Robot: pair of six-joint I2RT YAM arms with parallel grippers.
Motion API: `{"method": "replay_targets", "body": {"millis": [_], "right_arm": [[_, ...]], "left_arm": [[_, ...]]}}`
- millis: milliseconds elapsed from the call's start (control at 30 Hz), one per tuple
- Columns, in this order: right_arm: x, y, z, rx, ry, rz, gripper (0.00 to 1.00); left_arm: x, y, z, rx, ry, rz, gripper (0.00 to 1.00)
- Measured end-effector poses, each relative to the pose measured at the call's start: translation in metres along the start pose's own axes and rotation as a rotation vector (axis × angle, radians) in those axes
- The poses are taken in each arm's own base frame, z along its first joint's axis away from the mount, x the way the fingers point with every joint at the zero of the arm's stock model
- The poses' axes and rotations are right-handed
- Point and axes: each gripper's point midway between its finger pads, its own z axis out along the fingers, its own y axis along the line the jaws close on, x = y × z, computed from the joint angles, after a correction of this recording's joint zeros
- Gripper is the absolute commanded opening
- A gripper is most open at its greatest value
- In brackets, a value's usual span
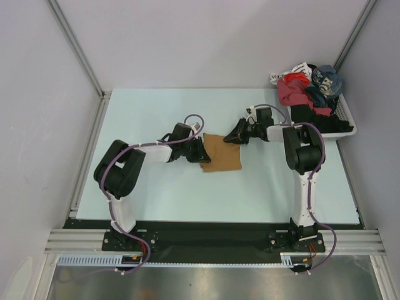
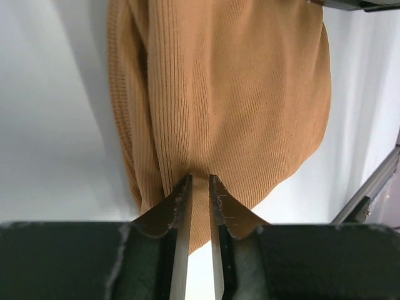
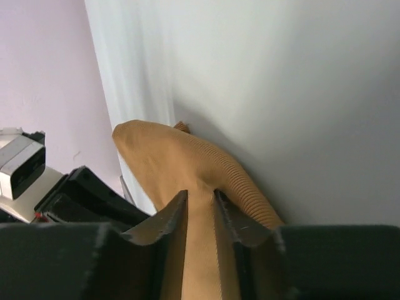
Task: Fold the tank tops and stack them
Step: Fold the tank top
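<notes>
One tan-brown ribbed tank top [image 1: 222, 154] lies folded into a small rectangle near the middle of the table. My left gripper [image 1: 202, 152] is low at its left edge. In the left wrist view the jaws [image 2: 200, 179] stand a narrow gap apart over the cloth [image 2: 237, 94], whose ribs gather toward the tips. My right gripper [image 1: 231, 136] is at the top right corner of the fold. In the right wrist view its jaws [image 3: 200, 194] are also slightly apart, and a raised ridge of the tan cloth [image 3: 164, 159] runs between them.
A white basket [image 1: 347, 130] stands at the back right of the table, heaped with red, dark and blue clothes [image 1: 306, 92]. Grey walls and metal frame rails [image 1: 84, 156] close in the pale table [image 1: 156, 187] on the left, back and right.
</notes>
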Motion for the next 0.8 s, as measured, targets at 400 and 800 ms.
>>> {"method": "replay_targets", "body": {"millis": [400, 800], "right_arm": [[0.004, 0.042, -0.058, 0.076, -0.069, -0.140, 0.62], [0.057, 0.068, -0.131, 0.190, -0.152, -0.266, 0.63]], "left_arm": [[-0.029, 0.003, -0.048, -0.168, -0.138, 0.083, 0.77], [-0.032, 0.035, -0.011, -0.306, -0.057, 0.071, 0.44]]}}
